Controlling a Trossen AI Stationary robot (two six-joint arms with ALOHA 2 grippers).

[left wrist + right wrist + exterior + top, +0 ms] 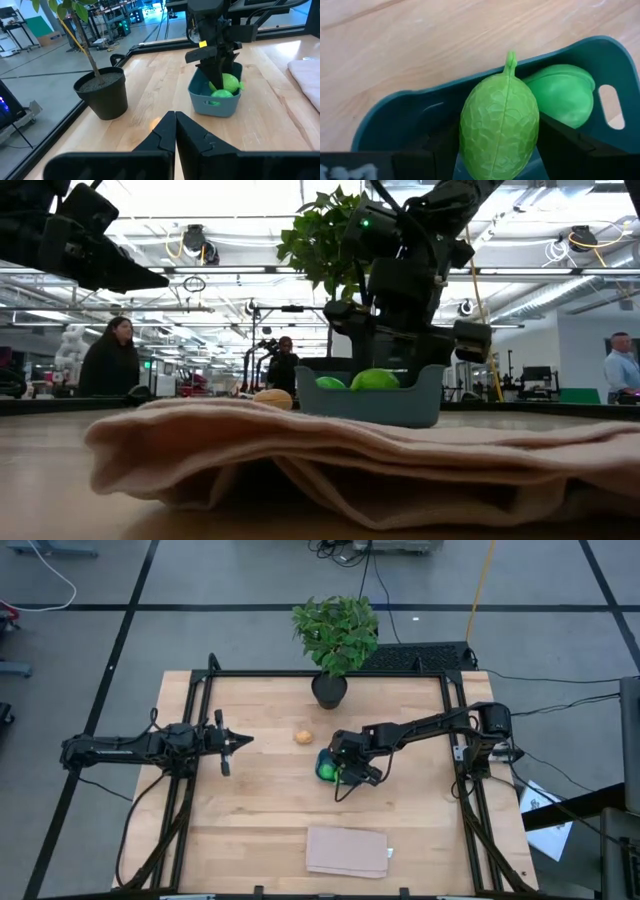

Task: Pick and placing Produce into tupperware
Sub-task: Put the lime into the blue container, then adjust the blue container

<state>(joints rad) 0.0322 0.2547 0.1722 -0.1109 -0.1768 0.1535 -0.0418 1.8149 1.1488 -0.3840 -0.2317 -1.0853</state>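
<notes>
Right end effector (499, 150) is sitting inside the tupperware (326, 766), fingers spread around a veined green produce piece (500, 125); second green piece (563, 93) lying beside it. Orange-tan piece (303, 736) is resting on the surface at 10 o'clock. Left end effector (238, 741) is waiting pressed together, well apart.
</notes>
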